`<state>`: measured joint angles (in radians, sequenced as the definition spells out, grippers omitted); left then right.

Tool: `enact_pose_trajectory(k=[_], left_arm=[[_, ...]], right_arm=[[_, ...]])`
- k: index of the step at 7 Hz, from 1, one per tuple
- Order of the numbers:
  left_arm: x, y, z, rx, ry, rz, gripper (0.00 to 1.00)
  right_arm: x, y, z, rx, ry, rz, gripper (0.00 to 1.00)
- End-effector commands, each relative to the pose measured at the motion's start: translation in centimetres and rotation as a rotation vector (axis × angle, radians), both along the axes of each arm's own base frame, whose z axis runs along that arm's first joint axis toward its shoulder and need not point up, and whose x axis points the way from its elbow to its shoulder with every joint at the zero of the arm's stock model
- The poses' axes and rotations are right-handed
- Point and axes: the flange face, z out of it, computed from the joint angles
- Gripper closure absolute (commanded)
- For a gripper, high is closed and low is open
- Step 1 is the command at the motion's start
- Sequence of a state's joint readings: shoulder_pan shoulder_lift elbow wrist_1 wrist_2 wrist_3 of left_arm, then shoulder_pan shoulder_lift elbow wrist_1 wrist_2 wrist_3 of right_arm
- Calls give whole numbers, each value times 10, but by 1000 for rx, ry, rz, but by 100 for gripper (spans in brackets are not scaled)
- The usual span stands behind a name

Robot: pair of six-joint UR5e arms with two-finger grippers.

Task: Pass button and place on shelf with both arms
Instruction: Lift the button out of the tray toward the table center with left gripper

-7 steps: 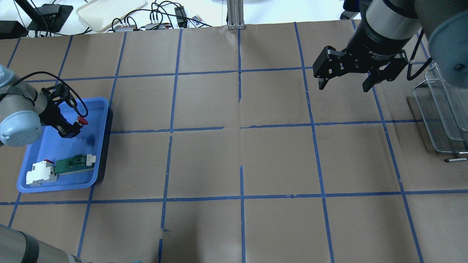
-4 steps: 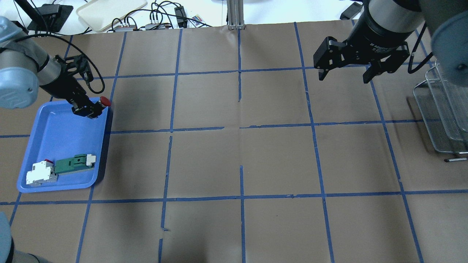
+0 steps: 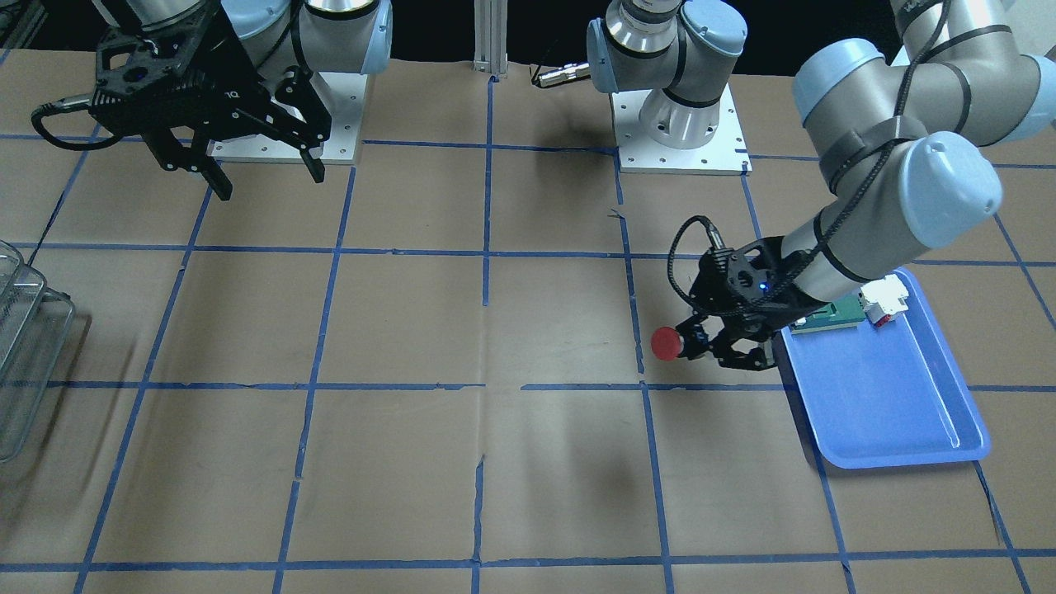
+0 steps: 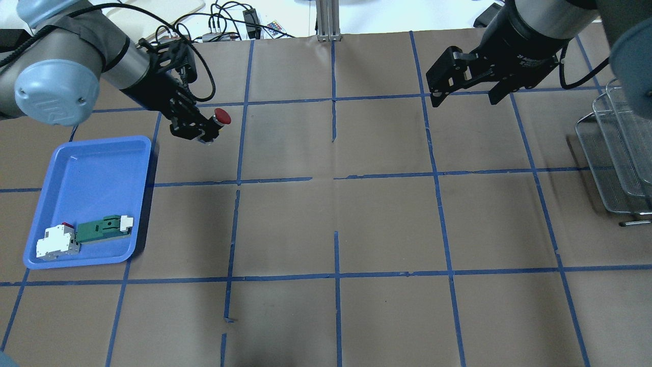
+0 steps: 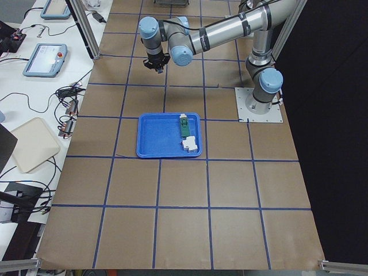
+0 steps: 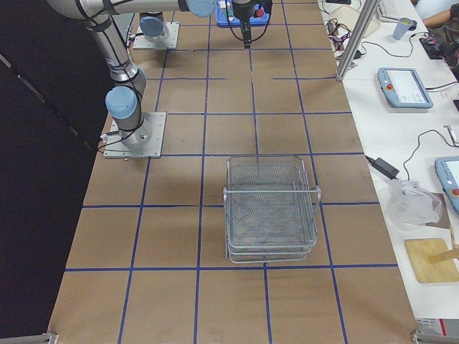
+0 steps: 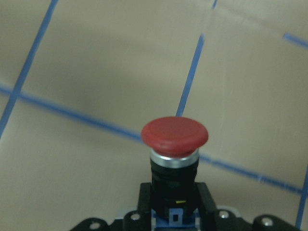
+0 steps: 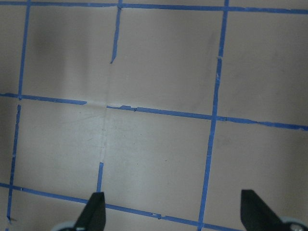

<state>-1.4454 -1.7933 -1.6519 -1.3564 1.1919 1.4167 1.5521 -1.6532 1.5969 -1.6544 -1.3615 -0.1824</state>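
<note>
My left gripper [image 4: 208,130] is shut on the button [image 4: 221,116], red cap pointing toward the table's middle, held in the air beyond the blue tray's far right corner. The button also shows in the front-facing view [image 3: 665,343] and fills the left wrist view [image 7: 174,137], gripped by its black body. My right gripper [image 4: 464,99] is open and empty, high over the far right of the table; its fingertips [image 8: 94,210] show in the right wrist view. The wire mesh shelf [image 4: 619,153] stands at the right edge, and also shows in the exterior right view [image 6: 271,208].
The blue tray [image 4: 102,163] at the left holds a green-and-white connector part [image 4: 104,228] and a white block [image 4: 57,241]. Brown paper with a blue tape grid covers the table. Cables and a cream tray [image 4: 153,15] lie beyond the far edge.
My left gripper has lifted the button out of the blue tray and carried it away and to the right, past the tray's corner. My right gripper has drifted slightly farther away and left.
</note>
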Motion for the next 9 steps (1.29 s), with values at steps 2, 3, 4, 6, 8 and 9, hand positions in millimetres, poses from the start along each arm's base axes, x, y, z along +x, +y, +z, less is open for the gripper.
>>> enact_pose_trajectory(k=[2, 3, 4, 6, 8, 9], left_arm=[[-136, 23, 31, -112, 229, -198, 100], [-160, 33, 47, -128, 300, -221, 100], [-174, 39, 60, -128, 368, -210, 100], [-203, 50, 84, -168, 490, -204, 100], [-227, 65, 89, -137, 550, -214, 100], [-229, 67, 88, -130, 565, -215, 100]], right_arm=[[-10, -6, 4, -103, -73, 325, 0], [-12, -7, 3, -157, -73, 493, 0], [-9, -9, 6, -215, -108, 599, 0], [-26, -14, 7, -306, -176, 729, 1], [-21, -9, 15, -400, -211, 861, 1], [-13, 4, 28, -437, -228, 873, 0]])
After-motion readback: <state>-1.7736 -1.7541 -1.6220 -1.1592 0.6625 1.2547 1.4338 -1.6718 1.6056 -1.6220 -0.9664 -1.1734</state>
